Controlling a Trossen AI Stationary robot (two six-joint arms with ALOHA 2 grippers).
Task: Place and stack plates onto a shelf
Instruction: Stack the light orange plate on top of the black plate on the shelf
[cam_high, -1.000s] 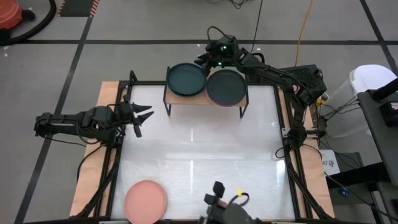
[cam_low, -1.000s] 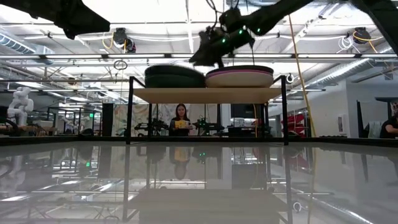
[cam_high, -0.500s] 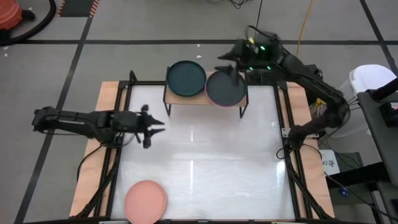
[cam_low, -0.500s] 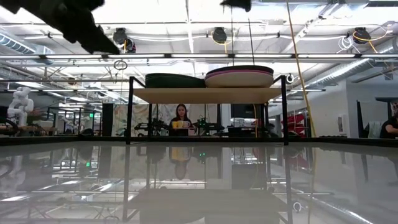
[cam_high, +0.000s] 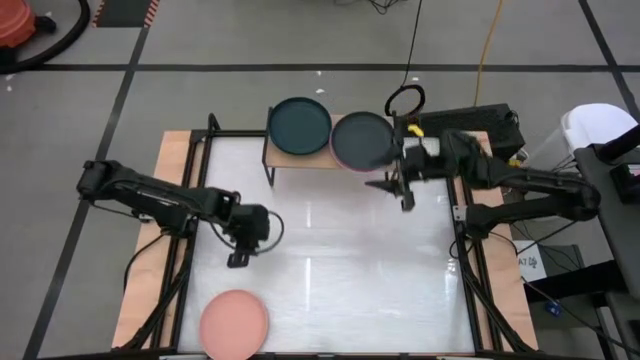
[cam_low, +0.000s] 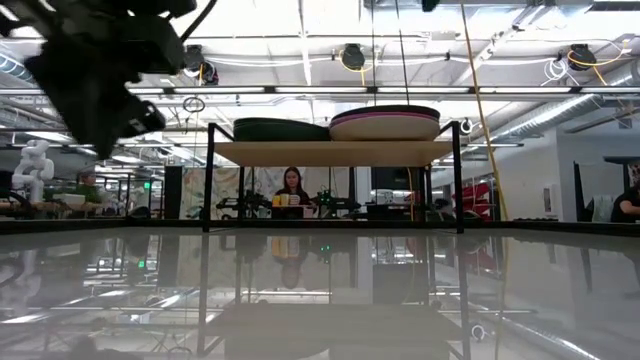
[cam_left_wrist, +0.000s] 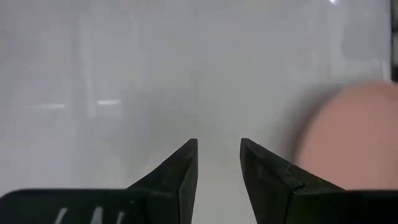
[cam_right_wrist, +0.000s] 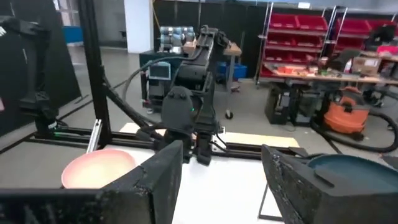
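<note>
The light pink plate (cam_high: 234, 322) lies flat on the table near its near-left corner; it also shows in the left wrist view (cam_left_wrist: 354, 130) and the right wrist view (cam_right_wrist: 98, 167). My left gripper (cam_high: 238, 259) (cam_left_wrist: 219, 146) is open, pointing down over the bare table, farther from the near edge than that plate. The wooden shelf (cam_low: 335, 152) stands at the far edge. It carries a teal-topped stack (cam_high: 300, 126) and a dark grey plate over a purple one (cam_high: 362, 141). My right gripper (cam_high: 392, 192) (cam_right_wrist: 221, 155) is open beside the shelf's right legs.
The white tabletop (cam_high: 330, 270) lies between the two arms. A black frame (cam_high: 470, 270) runs along the table's sides. The shelf's thin black legs (cam_low: 458, 180) stand close to my right gripper. A person (cam_low: 291, 190) sits far behind the table.
My right gripper has left the plates on the shelf, swung out past the far right edge, then come toward the near side beside the shelf's right end. My left gripper has moved right and toward the near edge, tipping to point down. The plates have stayed put.
</note>
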